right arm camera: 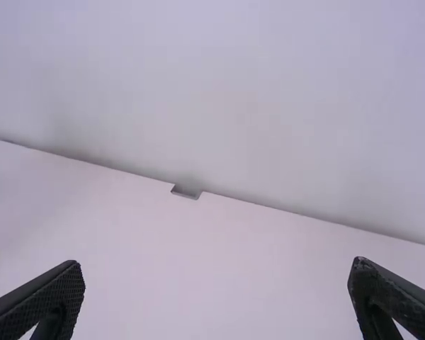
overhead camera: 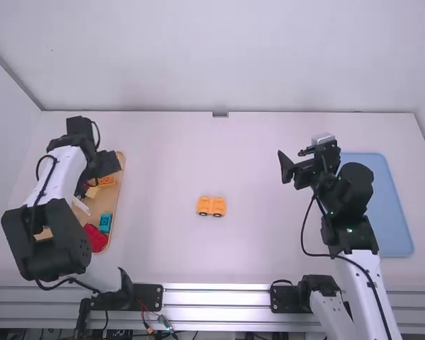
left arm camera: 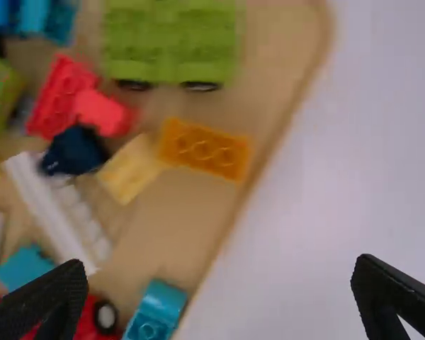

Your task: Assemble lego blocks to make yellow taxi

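Item: orange brick (left arm camera: 204, 149), probably the next taxi part. Lies inside the wooden tray (left arm camera: 193, 209), just by its inner rim facing the open table; long axis roughly crosswise to that rim.

Left gripper (left arm camera: 219, 263): over the tray, fingers spread, nothing between them. Brick lies ahead of the fingertips, its long axis nearly along the finger-to-finger line; a pinch across its narrow sides would likely call for a wrist turn.

Right gripper (right arm camera: 216, 265): fingers spread and empty, well right of the tray. Left arm is clearly nearer.

Item: orange wheeled piece (overhead camera: 211, 206), on the table right of the tray, well apart; presumably the taxi base.
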You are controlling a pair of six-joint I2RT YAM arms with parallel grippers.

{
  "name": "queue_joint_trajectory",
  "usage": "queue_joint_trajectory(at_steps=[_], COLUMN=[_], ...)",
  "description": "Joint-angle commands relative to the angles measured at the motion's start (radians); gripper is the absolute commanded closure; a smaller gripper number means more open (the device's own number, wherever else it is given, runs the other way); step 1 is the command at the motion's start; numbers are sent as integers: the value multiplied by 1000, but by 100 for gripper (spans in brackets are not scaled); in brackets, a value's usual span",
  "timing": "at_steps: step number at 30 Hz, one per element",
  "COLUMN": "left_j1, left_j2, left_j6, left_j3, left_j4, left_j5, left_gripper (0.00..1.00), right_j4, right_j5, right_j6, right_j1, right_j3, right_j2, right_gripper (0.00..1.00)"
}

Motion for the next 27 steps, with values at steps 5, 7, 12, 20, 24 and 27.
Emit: queue_joint_trajectory(at_steps=[5, 7, 12, 20, 24, 27], left_j1=[122, 148, 199, 190, 191, 192], left_j2=[7, 27, 116, 175, 192, 219], left_j6=[242, 307, 450, 725, 732, 780], left_j3=[7, 8, 9, 10, 10, 10], left_j4=[24, 11, 21, 77, 108, 118], left_j5=[113, 159, 159, 219, 195, 200], left_gripper=[1, 1, 1, 5, 7, 9], right_j4=[52, 64, 77, 105, 103, 102], right_j5=[-6, -7, -33, -33, -33, -32], right_j6=[46, 46, 46, 46, 46, 46], right_j1=[3, 2, 2, 3, 3, 3], right_j3=[35, 35, 36, 35, 35, 35], right_j2=[51, 61, 63, 63, 63, 63], right_gripper=[2, 1, 2, 1, 1, 1])
